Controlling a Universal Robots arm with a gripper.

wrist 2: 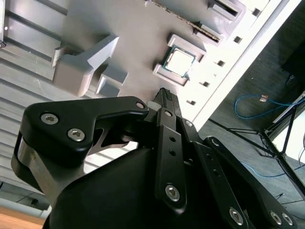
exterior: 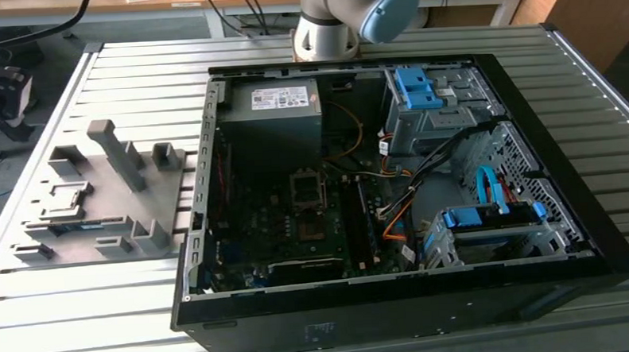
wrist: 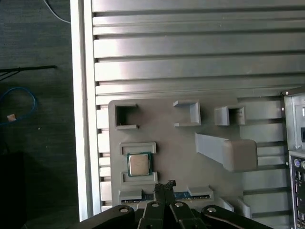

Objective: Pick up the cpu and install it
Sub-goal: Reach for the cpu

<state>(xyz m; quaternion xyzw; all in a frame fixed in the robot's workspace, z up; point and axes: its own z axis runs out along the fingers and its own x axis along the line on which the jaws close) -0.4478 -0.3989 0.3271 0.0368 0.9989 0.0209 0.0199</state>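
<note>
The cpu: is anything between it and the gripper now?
Nothing visible does. In both wrist views the cpu lies uncovered in its grey holder, and only the holder's low frame shows between it and the gripper.

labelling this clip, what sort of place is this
Probably a robotics lab workbench: a slotted aluminium table, an open black computer case, and a grey fixture plate holding the small silvery square cpu.

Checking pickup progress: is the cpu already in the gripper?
No, the cpu lies in its holder on the grey fixture, apart from the gripper.
</note>
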